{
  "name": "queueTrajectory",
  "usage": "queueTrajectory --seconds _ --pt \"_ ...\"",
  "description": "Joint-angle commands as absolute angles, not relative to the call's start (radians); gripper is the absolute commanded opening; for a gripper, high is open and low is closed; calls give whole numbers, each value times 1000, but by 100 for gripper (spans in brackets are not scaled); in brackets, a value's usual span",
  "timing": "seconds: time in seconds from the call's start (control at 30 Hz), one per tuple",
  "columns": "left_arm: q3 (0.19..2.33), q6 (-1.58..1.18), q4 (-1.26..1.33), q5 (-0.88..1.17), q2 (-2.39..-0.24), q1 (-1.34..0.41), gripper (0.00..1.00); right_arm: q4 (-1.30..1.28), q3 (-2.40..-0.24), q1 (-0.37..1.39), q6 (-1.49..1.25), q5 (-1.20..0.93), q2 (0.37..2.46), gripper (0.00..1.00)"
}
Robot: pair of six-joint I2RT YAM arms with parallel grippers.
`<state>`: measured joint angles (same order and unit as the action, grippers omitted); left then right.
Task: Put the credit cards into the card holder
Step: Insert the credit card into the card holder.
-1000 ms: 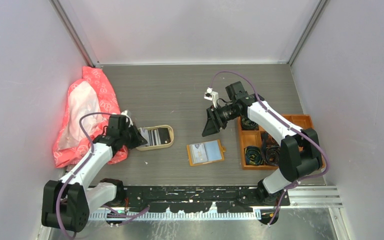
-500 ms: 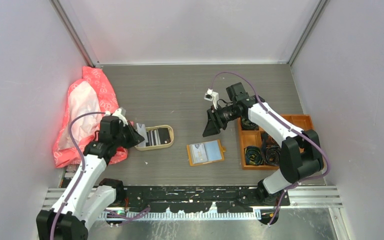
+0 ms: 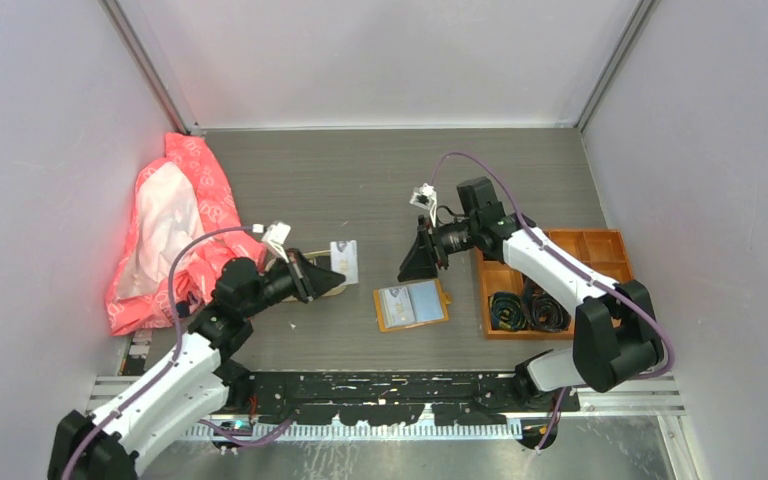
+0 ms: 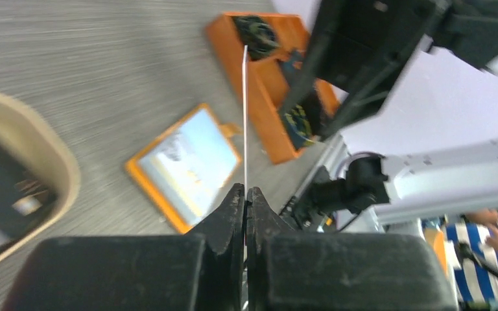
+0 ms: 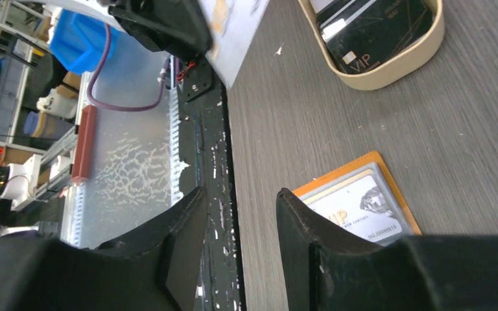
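Note:
My left gripper is shut on a pale credit card and holds it above the table, just right of the beige tray. In the left wrist view the card shows edge-on between the shut fingertips. The mustard-orange card holder lies open and flat with a pale card showing in it; it also shows in the left wrist view and the right wrist view. My right gripper is open and empty, held high near the holder's far edge. Dark cards lie in the tray.
An orange compartmented box of black coils stands right of the holder. A pink and white bag lies at the left wall. Grey walls close in three sides. The black rail runs along the near edge.
My left gripper has moved right from the tray toward the card holder with the pale card in it. My right gripper has shifted slightly.

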<state>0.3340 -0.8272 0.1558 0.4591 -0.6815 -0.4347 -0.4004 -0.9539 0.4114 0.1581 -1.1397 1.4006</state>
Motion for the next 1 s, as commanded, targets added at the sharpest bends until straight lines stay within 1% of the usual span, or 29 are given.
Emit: queueTrajectory --seconds 0.0,0.13,0.27,0.37,0.63,0.7,0.8,0.83,0.87,0.9,0.97 --pt "334 -839 509 334 -739 -623 0 -146 -926 436 -71 -1196 1376 51" --pt "335 -839 652 284 -853 -708 0 -16 -897 450 -217 -1202 1377 55" --pt "347 -841 723 276 -922 -740 0 58 -893 455 -301 -1201 1380 56" --pt "353 -838 734 268 -933 -748 0 107 -886 460 -356 -1197 1378 54" --pt "354 -864 796 285 -959 -760 0 221 -863 486 -480 -1183 1392 44" --pt "357 -871 816 297 -969 -759 0 245 -860 490 -505 -1193 1391 37" --pt "362 -877 819 306 -978 -759 0 290 -859 495 -542 -1224 1393 17" --pt "363 -877 819 309 -981 -760 3 293 -860 496 -544 -1230 1394 9" --pt "363 -878 816 308 -979 -760 10 292 -861 498 -540 -1234 1394 5" --pt "360 -877 808 299 -971 -760 22 290 -861 498 -534 -1237 1391 2" --pt "355 -853 752 270 -932 -759 45 255 -865 498 -503 -1244 1393 1"
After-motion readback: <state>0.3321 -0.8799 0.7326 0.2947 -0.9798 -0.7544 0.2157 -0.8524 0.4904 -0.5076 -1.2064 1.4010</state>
